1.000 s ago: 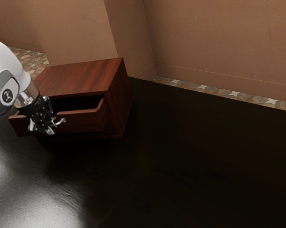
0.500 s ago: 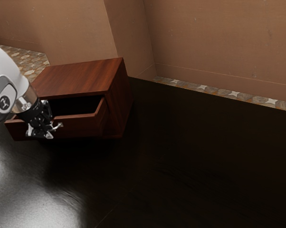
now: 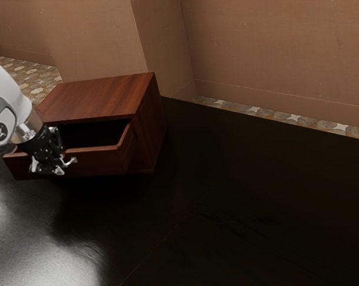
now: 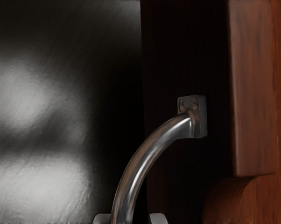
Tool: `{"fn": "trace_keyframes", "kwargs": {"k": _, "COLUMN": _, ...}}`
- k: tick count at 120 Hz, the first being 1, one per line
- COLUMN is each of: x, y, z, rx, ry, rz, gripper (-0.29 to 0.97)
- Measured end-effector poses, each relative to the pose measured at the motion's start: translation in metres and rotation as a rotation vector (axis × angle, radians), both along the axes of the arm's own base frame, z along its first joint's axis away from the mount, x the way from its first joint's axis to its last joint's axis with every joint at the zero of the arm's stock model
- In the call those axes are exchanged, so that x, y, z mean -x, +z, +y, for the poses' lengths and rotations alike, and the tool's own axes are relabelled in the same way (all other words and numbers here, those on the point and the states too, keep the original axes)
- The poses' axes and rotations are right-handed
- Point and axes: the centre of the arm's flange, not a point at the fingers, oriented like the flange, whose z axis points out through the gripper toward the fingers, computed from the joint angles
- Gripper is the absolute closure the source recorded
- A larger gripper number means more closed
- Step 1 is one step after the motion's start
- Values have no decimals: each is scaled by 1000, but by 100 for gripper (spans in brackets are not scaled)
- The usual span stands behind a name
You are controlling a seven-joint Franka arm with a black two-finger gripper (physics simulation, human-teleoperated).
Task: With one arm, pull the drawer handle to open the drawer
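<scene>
A dark red wooden cabinet (image 3: 105, 98) stands on the floor at the exterior view's left. Its drawer (image 3: 96, 156) is pulled out toward the exterior view's left, with a dark gap showing behind the drawer front. My black gripper (image 3: 50, 162) is at the drawer front, shut on the curved metal handle (image 3: 67, 160). In the wrist view the handle (image 4: 150, 154) arcs from just under my hand to its square mount (image 4: 193, 115) on the drawer front (image 4: 178, 70).
A glossy black floor (image 3: 227, 208) spreads to the exterior view's right and front. Brown walls (image 3: 275, 47) with a patterned floor strip (image 3: 281, 115) run behind. A wall corner (image 3: 161, 42) stands right behind the cabinet.
My gripper has moved to the exterior view's left with the handle in it, and the drawer has slid further out of the cabinet.
</scene>
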Motion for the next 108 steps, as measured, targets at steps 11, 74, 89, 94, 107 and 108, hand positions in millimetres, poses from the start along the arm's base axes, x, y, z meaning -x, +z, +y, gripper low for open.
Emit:
{"fn": "trace_keyframes", "kwargs": {"k": 11, "x": 3, "y": -1, "z": -4, "rx": -1, "ry": -6, "rz": 1, "gripper": 61}}
{"fn": "trace_keyframes", "kwargs": {"k": 74, "x": 24, "y": -3, "z": -6, "rx": -4, "ry": 1, "rz": -10, "gripper": 61}}
{"fn": "trace_keyframes", "kwargs": {"k": 89, "x": 30, "y": -4, "z": -8, "rx": -9, "ry": 1, "rz": -16, "gripper": 61}}
{"fn": "trace_keyframes", "kwargs": {"k": 94, "x": 31, "y": -3, "z": -8, "rx": -11, "ry": 1, "rz": -19, "gripper": 61}}
{"fn": "trace_keyframes", "kwargs": {"k": 107, "x": 34, "y": -3, "z": -10, "rx": -14, "ry": 0, "rz": -23, "gripper": 61}}
{"fn": "trace_keyframes", "kwargs": {"k": 108, "x": 34, "y": -3, "z": -10, "rx": -14, "ry": 0, "rz": -23, "gripper": 61}}
